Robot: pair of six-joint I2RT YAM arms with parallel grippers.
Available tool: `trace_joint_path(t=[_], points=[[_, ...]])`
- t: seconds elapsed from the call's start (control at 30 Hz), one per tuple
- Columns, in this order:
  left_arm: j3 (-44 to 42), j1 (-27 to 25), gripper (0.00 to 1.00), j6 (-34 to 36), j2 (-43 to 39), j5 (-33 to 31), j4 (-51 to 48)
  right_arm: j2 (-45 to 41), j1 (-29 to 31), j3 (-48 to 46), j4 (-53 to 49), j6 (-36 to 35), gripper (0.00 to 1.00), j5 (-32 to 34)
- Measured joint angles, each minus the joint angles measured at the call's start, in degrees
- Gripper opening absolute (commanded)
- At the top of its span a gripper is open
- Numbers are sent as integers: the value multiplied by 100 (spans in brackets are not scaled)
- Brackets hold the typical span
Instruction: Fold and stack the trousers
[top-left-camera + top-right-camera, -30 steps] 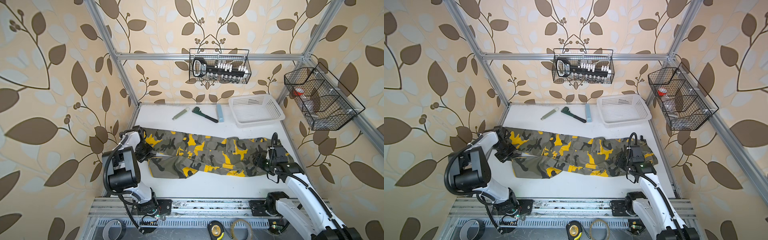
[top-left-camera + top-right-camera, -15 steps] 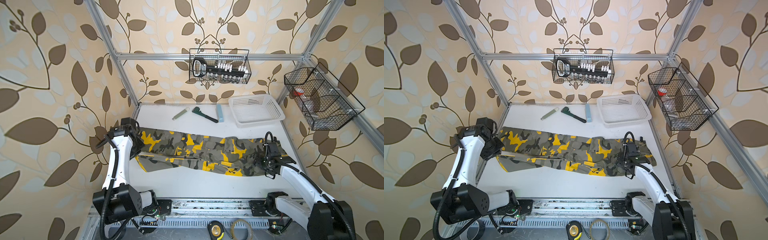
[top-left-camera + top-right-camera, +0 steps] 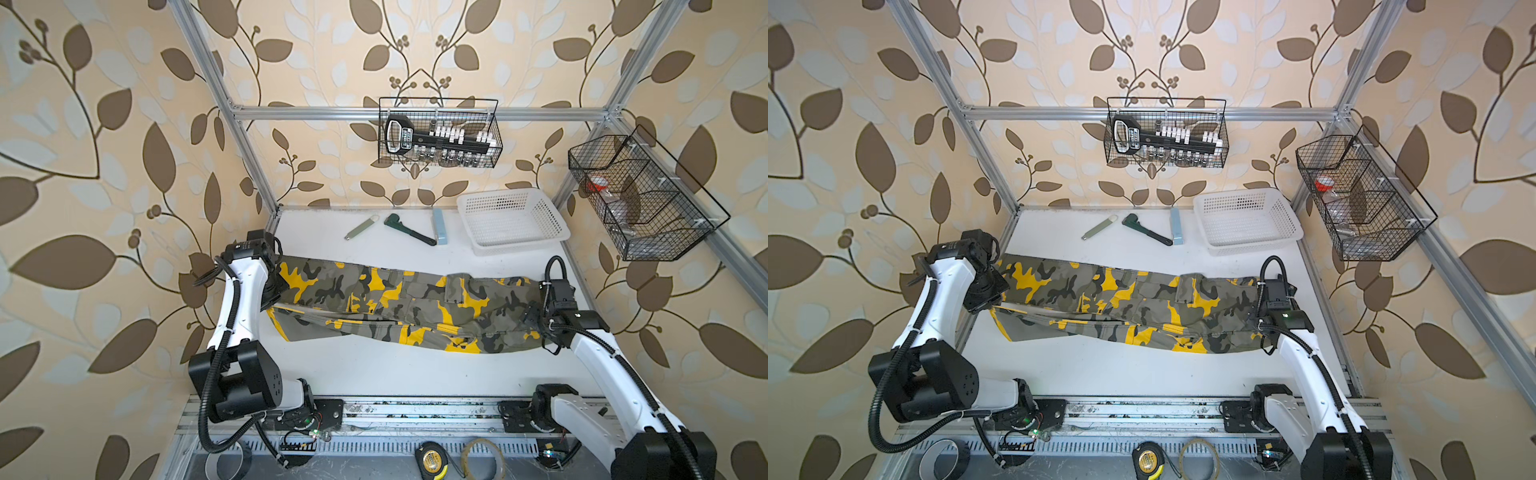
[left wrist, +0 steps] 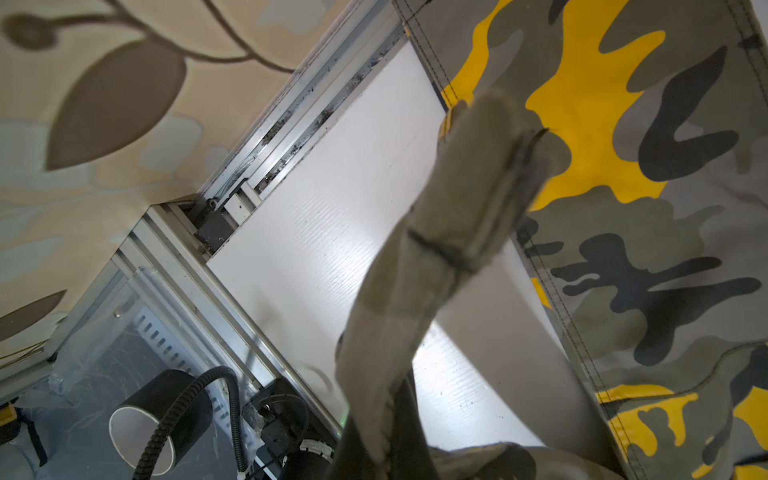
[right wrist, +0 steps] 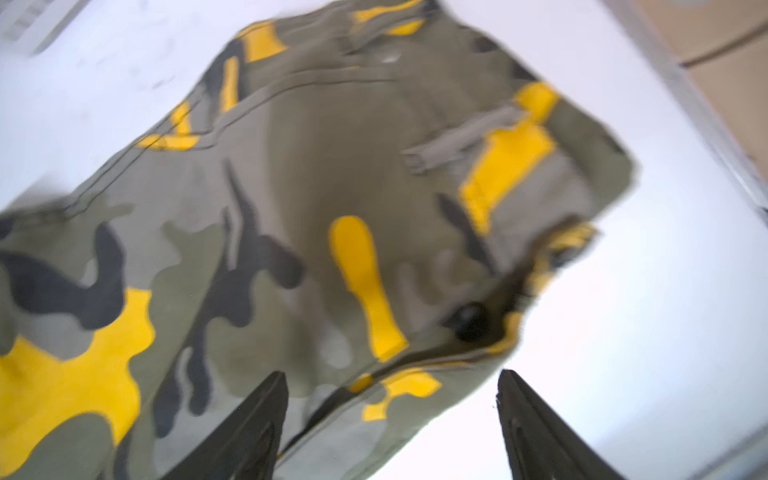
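Here the left pincer point(image 3: 276, 292) was clamped tight on a leg hem of the trousers point(image 3: 399, 303). They stretched away from it across the counter point(image 3: 374, 370) to the right pincer point(image 5: 391, 386), whose jaws stood wide apart, gripping nothing, just over the waist end.

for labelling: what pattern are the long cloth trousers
Cloth trousers: olive-grey camouflage, black and yellow patches; best in a top view.

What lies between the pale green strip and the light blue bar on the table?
A dark wrench lies between the strip and the bar, as both top views show.
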Motion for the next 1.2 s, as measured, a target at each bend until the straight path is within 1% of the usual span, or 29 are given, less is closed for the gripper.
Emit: trace_joint_path(t=[0.13, 0.37, 0.4, 0.5, 0.67, 0.73, 0.87, 1.03, 1.2], points=[[-2, -37, 5, 37, 232, 46, 227, 24, -415, -61, -125, 350, 79, -116], [-120, -76, 5, 79, 492, 70, 527, 459, -533, -750, 461, 776, 69, -610], [-146, -76, 5, 87, 492, 70, 551, 542, -538, -817, 566, 778, 66, -634], [-227, -76, 4, 125, 492, 87, 601, 824, -566, -944, 966, 765, 44, -702], [-352, -76, 4, 184, 492, 92, 608, 1005, -601, -863, 1331, 468, 14, -664], [-356, -76, 3, 197, 490, 92, 603, 999, -608, -745, 1331, 328, 7, -623], [-356, -107, 3, 273, 487, 109, 584, 872, -605, -417, 1224, 66, 0, -592], [-337, -111, 3, 339, 472, 190, 520, 844, -542, 164, 970, -94, 0, -623], [-46, -114, 3, 417, 481, 214, 433, 1408, -101, 1025, 713, -111, 0, -444]])
